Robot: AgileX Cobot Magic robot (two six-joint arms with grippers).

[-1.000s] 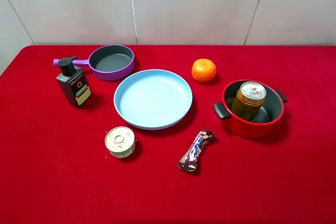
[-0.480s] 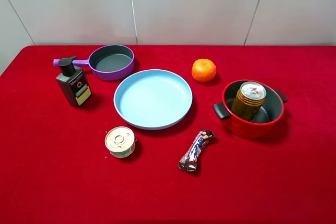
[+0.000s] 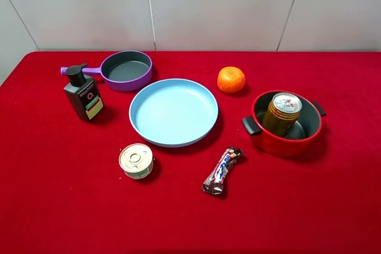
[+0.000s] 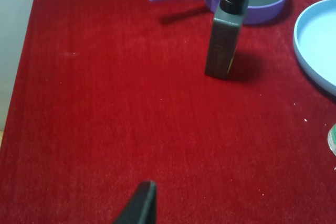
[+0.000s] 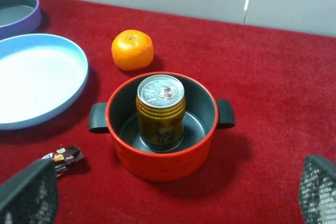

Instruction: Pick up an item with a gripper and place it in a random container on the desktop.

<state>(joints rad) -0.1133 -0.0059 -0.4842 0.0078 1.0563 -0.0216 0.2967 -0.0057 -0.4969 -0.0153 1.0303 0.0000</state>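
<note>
The golden-amber drink can (image 3: 281,114) stands upright inside the round red pot (image 3: 287,143) at the right of the table. In the right wrist view the can (image 5: 160,113) sits in the pot (image 5: 163,161), its silver top up. My right gripper (image 5: 176,177) is open and empty, back from the pot on its near side; its fingers (image 5: 29,192) show only at the frame's lower corners. Of my left gripper only one dark fingertip (image 4: 143,203) shows, over bare red cloth and far from the can. Neither gripper appears in the exterior view.
A light blue plate (image 3: 173,112) lies mid-table, a purple long-handled pan (image 3: 126,69) and a dark pump bottle (image 3: 83,93) at the back left. An orange (image 3: 231,79) sits behind the pot. A short tin (image 3: 136,160) and a candy bar (image 3: 222,171) lie in front.
</note>
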